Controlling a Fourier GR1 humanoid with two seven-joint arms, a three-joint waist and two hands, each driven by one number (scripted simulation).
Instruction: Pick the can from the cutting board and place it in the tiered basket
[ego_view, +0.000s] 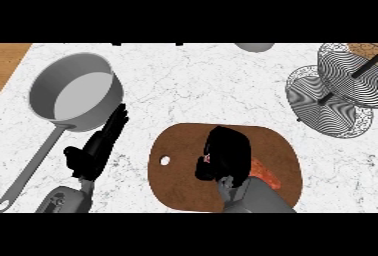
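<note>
In the head view, you had the pick not yet done, I judged. The can (267, 175) lay on the cutting board (177, 190), half under the right hand (225, 152) — grasping or not, you could not tell. The left hand (100, 145) rested released beside the saucepan (74, 95). The tiered basket (325, 120) stood well apart. One of each thing — two hands.

I see a white marble counter (207, 85) with fine grey veins filling my view. Left of the saucepan (74, 95), a strip of brown wood (10, 60) borders the counter's edge. Light falls evenly.
</note>
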